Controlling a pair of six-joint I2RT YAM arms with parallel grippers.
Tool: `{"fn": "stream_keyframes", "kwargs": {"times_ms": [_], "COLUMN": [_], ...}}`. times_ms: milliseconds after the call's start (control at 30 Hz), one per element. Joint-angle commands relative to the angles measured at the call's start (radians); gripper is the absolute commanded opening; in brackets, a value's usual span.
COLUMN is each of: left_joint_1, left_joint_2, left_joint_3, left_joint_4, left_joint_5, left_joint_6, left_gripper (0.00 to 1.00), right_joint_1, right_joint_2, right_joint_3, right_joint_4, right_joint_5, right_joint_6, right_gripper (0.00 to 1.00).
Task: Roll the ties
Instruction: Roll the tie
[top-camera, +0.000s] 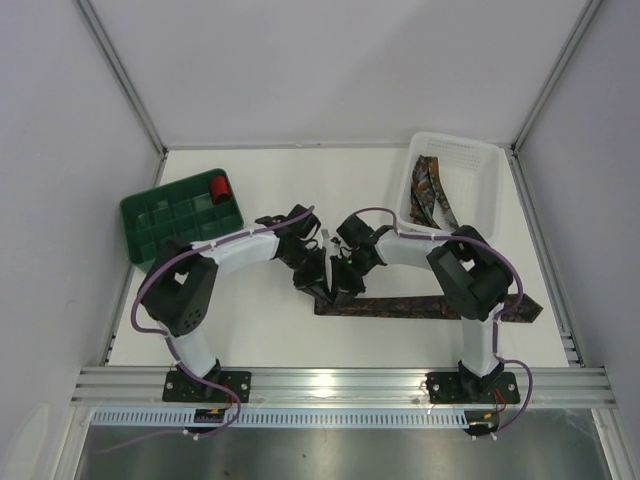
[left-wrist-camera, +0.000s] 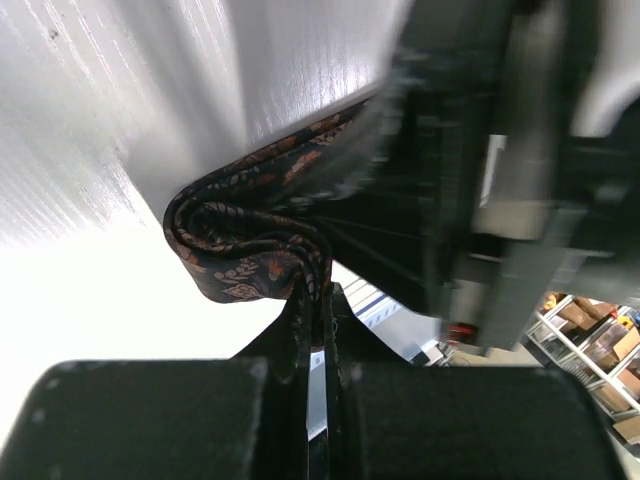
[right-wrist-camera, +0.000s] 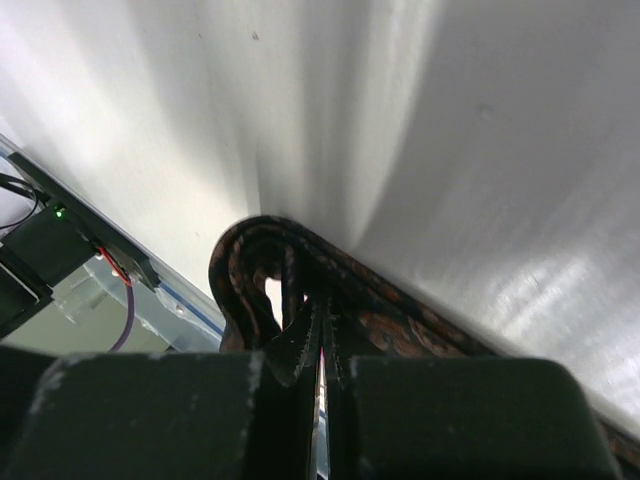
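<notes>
- 1 patterned tie (top-camera: 420, 307) is lying flat on the tabletop (top-camera: 260, 335), running parallel to the near edge from the middle toward the right edge, with the right arm's links crossing above part of it.
- Its left end is curling up off the surface into a small loose coil (left-wrist-camera: 240, 250), which is where the 2 grippers are meeting.
- The left gripper (top-camera: 310, 275) (left-wrist-camera: 312, 300) is reaching in from the left, its fingers pressing together on a fold of the coil.
- The right gripper (top-camera: 345, 282) (right-wrist-camera: 320, 325) is facing it from the right, its fingers likewise clamping the curled fabric (right-wrist-camera: 385, 322); a small gap is showing inside the loop.
- More ties (top-camera: 430, 190) of the same busy pattern are lying bunched in a white plastic basket (top-camera: 470, 165) at the far right corner.
- A green compartment tray (top-camera: 160, 225) is sitting by the left edge, angled to it, and a small red roll (top-camera: 220, 187) is resting in a compartment at its far right corner.
</notes>
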Motion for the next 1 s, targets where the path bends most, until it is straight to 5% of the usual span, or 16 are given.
{"fn": "stream_keyframes", "kwargs": {"times_ms": [0, 600, 967], "left_joint_1": [-0.008, -0.045, -0.059], "left_joint_2": [0.010, 0.115, 0.150], "left_joint_3": [0.040, 0.125, 0.122], "left_joint_4": [0.019, 0.041, 0.062], "left_joint_5": [-0.006, 0.013, 0.014], "left_joint_6": [-0.018, -0.051, -0.046], "left_gripper": [0.00, 0.06, 0.31], "right_joint_1": [-0.026, -0.155, -0.171], "right_joint_2": [-0.085, -0.187, -0.213], "right_joint_3": [-0.015, -0.104, -0.110], "right_joint_4": [-0.032, -0.080, -0.100], "right_joint_5": [0.020, 0.053, 0.053], "right_joint_6": [-0.017, -0.081, -0.095], "right_gripper": [0.03, 0.03, 0.03]}}
